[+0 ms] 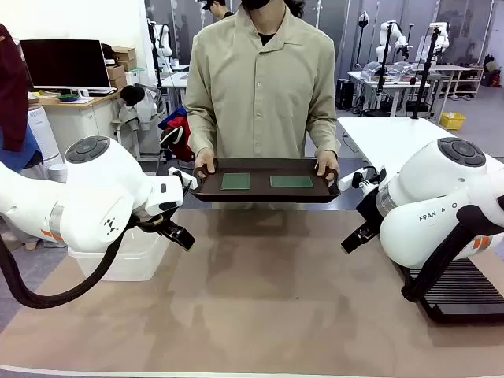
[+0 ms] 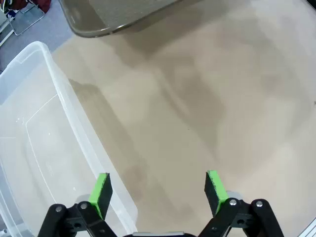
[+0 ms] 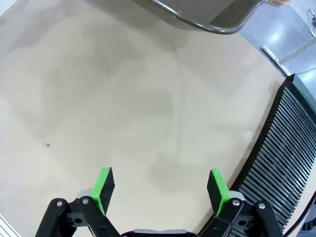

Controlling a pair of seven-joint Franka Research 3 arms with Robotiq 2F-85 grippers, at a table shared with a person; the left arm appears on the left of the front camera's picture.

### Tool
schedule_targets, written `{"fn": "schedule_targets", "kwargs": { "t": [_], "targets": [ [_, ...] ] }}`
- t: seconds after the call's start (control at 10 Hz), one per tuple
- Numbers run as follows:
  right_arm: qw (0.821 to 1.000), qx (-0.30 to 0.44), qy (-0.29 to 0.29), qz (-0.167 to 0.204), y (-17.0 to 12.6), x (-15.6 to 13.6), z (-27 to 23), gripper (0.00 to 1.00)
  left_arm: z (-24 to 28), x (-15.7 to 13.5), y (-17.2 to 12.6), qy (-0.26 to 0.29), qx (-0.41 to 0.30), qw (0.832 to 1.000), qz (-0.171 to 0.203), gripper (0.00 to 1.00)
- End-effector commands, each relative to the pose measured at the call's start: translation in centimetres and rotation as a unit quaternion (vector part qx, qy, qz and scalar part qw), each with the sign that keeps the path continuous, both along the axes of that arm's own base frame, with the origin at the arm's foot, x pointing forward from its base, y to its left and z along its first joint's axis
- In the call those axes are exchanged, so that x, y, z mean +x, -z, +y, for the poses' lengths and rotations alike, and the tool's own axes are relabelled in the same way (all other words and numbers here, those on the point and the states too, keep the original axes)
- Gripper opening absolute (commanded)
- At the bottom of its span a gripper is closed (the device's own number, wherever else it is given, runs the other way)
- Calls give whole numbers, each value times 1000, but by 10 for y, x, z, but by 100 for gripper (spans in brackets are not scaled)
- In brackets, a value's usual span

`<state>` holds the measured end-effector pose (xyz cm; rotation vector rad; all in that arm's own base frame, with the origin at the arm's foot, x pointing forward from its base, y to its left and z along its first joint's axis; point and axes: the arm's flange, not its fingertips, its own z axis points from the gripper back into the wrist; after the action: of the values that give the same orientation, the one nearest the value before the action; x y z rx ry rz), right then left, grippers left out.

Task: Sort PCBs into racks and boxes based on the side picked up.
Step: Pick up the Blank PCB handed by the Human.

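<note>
left gripper (image 2: 158, 185): spread, empty, by box (image 2: 79, 116) | right gripper (image 3: 160, 182): spread, empty, by rack (image 3: 281, 163) | tray (image 1: 260, 194): person-held, carrying two boards (image 1: 235, 181)

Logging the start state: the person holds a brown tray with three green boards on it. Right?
Not three: the front view shows two, the left board and the right board, on the tray. The person does hold it.

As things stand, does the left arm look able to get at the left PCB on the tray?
Probably yes: the left gripper is open and empty, the PCB lies bare on the held tray, nothing between.
</note>
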<state>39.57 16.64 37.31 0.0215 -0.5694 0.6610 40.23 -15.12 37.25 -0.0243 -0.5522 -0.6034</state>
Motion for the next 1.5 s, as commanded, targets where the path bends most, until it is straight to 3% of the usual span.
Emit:
{"fn": "schedule_targets", "kwargs": {
  "t": [0.0, 1.3, 1.4],
  "targets": [
    [1000, 0, 0, 0, 0, 0, 0, 100, 0, 0, 0, 0, 0, 1000, 0, 100],
    [1000, 0, 0, 0, 0, 0, 0, 100, 0, 0, 0, 0, 0, 1000, 0, 100],
    [1000, -3, -5, 6, -7, -15, 7, 100, 2, -4, -14, 45, 19, 998, 34, 100]
  ]
}}
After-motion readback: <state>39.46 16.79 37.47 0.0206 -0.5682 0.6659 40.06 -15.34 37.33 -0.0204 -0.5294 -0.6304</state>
